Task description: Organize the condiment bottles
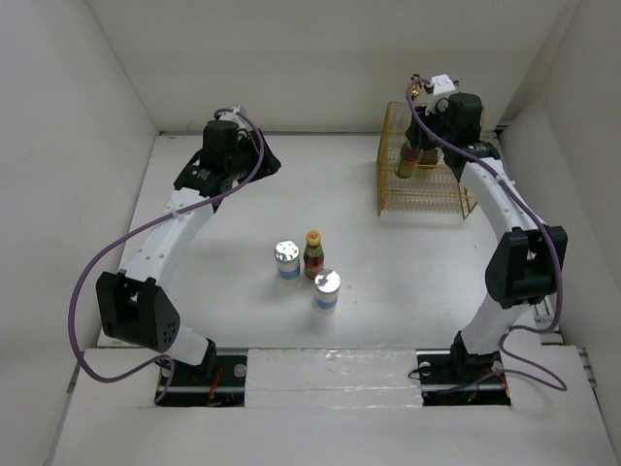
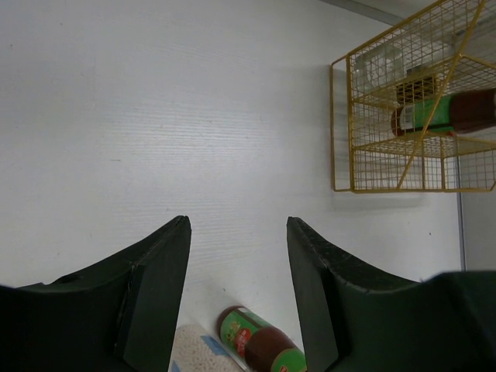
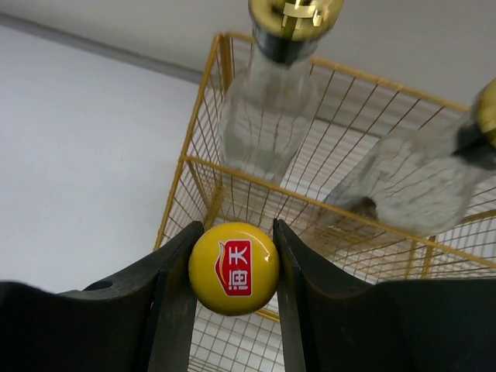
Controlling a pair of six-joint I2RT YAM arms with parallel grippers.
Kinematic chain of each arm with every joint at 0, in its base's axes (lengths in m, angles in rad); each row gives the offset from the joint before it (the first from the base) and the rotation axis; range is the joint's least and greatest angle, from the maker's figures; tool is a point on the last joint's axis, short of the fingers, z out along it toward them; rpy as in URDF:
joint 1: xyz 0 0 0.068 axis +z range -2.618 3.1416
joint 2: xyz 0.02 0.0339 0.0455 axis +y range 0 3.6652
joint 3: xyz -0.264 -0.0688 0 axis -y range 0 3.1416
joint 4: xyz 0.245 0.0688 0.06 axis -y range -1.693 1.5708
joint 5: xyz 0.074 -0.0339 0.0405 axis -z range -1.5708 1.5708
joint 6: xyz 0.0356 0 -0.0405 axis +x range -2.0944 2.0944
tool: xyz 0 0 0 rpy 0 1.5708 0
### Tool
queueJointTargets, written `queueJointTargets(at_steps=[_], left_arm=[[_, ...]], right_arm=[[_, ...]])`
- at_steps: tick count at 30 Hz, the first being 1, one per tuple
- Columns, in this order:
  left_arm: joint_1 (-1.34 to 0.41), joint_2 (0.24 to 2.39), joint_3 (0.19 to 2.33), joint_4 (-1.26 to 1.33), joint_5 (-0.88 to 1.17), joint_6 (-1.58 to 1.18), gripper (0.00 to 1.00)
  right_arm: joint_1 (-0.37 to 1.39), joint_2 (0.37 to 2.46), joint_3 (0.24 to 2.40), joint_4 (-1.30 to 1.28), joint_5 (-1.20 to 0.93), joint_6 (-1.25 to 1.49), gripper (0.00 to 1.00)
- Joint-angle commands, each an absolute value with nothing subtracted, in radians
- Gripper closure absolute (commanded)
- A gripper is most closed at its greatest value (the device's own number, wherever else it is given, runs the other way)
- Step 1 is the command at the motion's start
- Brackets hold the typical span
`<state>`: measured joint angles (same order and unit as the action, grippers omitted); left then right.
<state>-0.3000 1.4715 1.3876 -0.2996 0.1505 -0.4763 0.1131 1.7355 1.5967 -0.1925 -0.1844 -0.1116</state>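
My right jaws are clamped on the yellow cap (image 3: 233, 267) of a red-brown sauce bottle (image 1: 408, 160), holding it upright inside the yellow wire rack (image 1: 427, 202) at the far right of the worktop (image 1: 223, 233). A clear glass bottle (image 3: 271, 116) and a second glass bottle (image 3: 418, 182) stand in the rack just beyond it. I cannot tell whether my bottle's base rests on the rack floor. My left jaws stand half open with nothing between them, above the far left of the worktop.

I judge this to be the placing step. Next I should ease down until the bottle sits, part the right jaws, and rise straight up clear of the wire. In the middle wait one white jar (image 1: 287, 260), another jar (image 1: 327, 288) and the other sauce bottle (image 1: 313, 254).
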Motion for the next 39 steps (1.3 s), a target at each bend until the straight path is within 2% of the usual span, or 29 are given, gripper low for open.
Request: queueJointTargets(at_steps=[1,5,6,9,10,14,16,17,19,21,22,23,24,25,26,27,28,29,30,32,33,34,37,39], left_arm=[[-0.298,1.456,1.379,-0.265,0.163,-0.466,0.51],[-0.298,1.456,1.379,-0.275,0.163,-0.476,0.51],[-0.298,1.456,1.37,-0.275,0.163,-0.476,0.51],[-0.298,1.456,1.37,-0.275,0.163,-0.476,0.51],[-0.298,1.456,1.37,-0.275,0.163,-0.476,0.51],[-0.298,1.456,1.379,-0.275,0.153,-0.476,0.5],[-0.298,1.456,1.388,-0.285,0.153,-0.476,0.5],[-0.298,1.456,1.397,-0.297,0.143,-0.466,0.5],[-0.298,1.456,1.397,-0.298,0.133,-0.466,0.5],[-0.298,1.456,1.408,-0.31,0.124,-0.457,0.5],[-0.298,1.456,1.419,-0.31,0.115,-0.457,0.5],[-0.298,1.456,1.419,-0.31,0.115,-0.457,0.5],[-0.298,1.456,1.419,-0.319,0.115,-0.457,0.51],[-0.298,1.456,1.428,-0.319,0.115,-0.448,0.59],[-0.298,1.447,1.428,-0.319,0.115,-0.448,0.65],[-0.298,1.447,1.428,-0.328,0.115,-0.448,0.76],[-0.298,1.437,1.439,-0.328,0.103,-0.448,0.88],[-0.298,1.437,1.448,-0.328,0.092,-0.437,0.9],[-0.298,1.437,1.448,-0.339,0.092,-0.437,0.9],[-0.298,1.437,1.46,-0.35,0.08,-0.427,0.88],[-0.298,1.437,1.471,-0.35,0.08,-0.426,0.78],[-0.298,1.437,1.471,-0.359,0.071,-0.426,0.71],[-0.298,1.437,1.471,-0.359,0.071,-0.426,0.54],[-0.298,1.437,1.471,-0.359,0.071,-0.426,0.53]], right_arm=[[0.133,1.732,1.579,-0.055,-0.166,-0.109,0.98],[0.133,1.753,1.549,-0.055,-0.166,-0.109,0.88],[0.133,1.753,1.537,-0.055,-0.166,-0.109,0.79],[0.133,1.753,1.511,-0.055,-0.166,-0.109,0.63],[0.133,1.744,1.511,-0.064,-0.166,-0.109,0.51],[0.133,1.723,1.535,-0.098,-0.166,-0.118,0.23],[0.133,1.695,1.555,-0.138,-0.143,-0.127,0.14],[0.133,1.663,1.565,-0.147,-0.132,-0.127,0.05],[0.147,1.622,1.565,-0.147,-0.104,-0.14,0.0],[0.176,1.55,1.531,-0.156,-0.084,-0.149,0.01],[0.205,1.525,1.513,-0.156,-0.084,-0.158,0.05],[0.224,1.5,1.493,-0.156,-0.093,-0.167,0.14],[0.247,1.449,1.441,-0.156,-0.107,-0.167,0.55],[0.276,1.421,1.41,-0.156,-0.116,-0.167,0.77],[0.344,1.392,1.376,-0.156,-0.139,-0.167,0.89],[0.383,1.335,1.302,-0.156,-0.159,-0.178,0.99],[0.426,1.306,1.261,-0.156,-0.19,-0.178,0.99],[0.515,1.278,1.221,-0.156,-0.199,-0.178,0.98],[0.556,1.254,1.186,-0.147,-0.21,-0.167,0.92],[0.664,1.203,1.111,-0.147,-0.239,-0.156,0.53],[0.689,1.203,1.097,-0.147,-0.258,-0.143,0.37],[0.712,1.203,1.086,-0.147,-0.27,-0.143,0.15],[0.781,1.226,1.074,-0.17,-0.279,-0.153,0.06],[0.791,1.275,1.089,-0.17,-0.293,-0.166,0.05]])
